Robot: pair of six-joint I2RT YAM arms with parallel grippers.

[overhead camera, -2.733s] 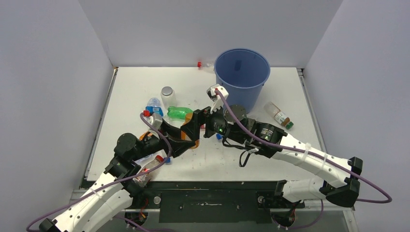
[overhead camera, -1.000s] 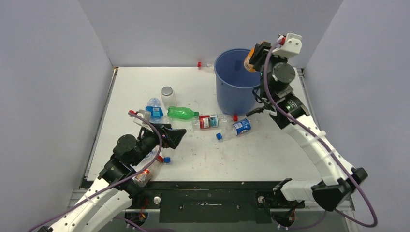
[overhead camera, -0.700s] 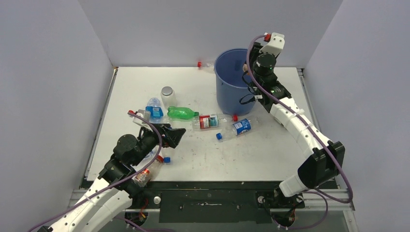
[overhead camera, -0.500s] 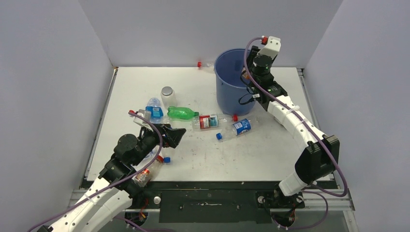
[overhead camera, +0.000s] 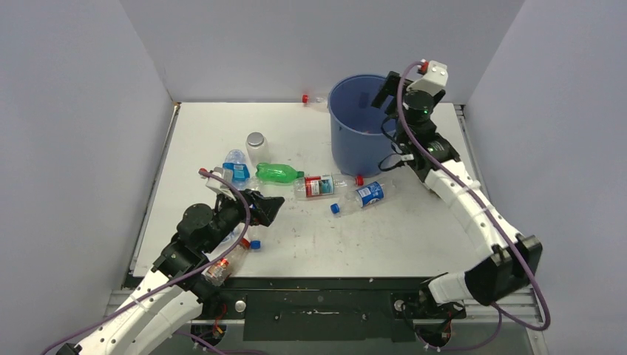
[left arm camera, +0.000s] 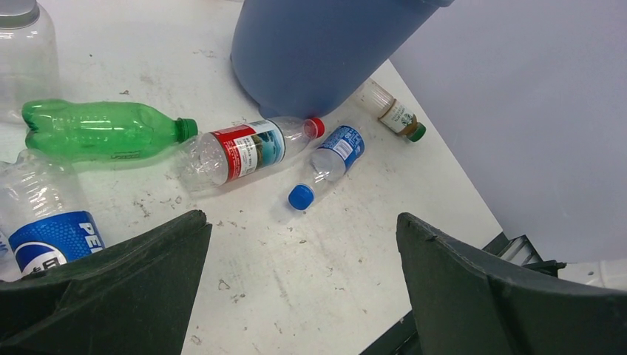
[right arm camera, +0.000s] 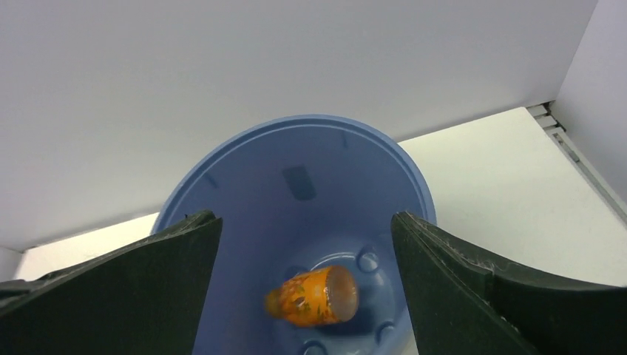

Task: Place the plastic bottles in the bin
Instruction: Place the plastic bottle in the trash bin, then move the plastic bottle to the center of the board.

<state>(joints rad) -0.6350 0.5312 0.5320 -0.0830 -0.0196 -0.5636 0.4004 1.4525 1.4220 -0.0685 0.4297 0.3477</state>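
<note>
The blue bin (overhead camera: 370, 118) stands at the back of the table. My right gripper (overhead camera: 390, 87) hangs open just above its rim, and in the right wrist view the right gripper (right arm camera: 304, 222) has nothing between its fingers. An orange bottle (right arm camera: 314, 296) lies on its side on the bin's floor, inside its wall (right arm camera: 244, 192). My left gripper (overhead camera: 268, 209) is open, well above the table. Ahead of the left gripper (left arm camera: 301, 218) lie a green bottle (left arm camera: 103, 132), a red-labelled bottle (left arm camera: 244, 148), a blue-capped bottle (left arm camera: 329, 159) and a Pepsi bottle (left arm camera: 44, 229).
A clear jar with a grey lid (overhead camera: 256, 144) stands left of the green bottle (overhead camera: 277, 173). A red-capped bottle (overhead camera: 312, 98) lies at the back wall. A brown bottle with a green cap (left arm camera: 392, 115) lies right of the bin. Another bottle (overhead camera: 222, 266) lies by the left arm.
The right gripper has opened over the bin, and the orange bottle it held now lies inside the bin. The left arm has moved a short way aside and down.
</note>
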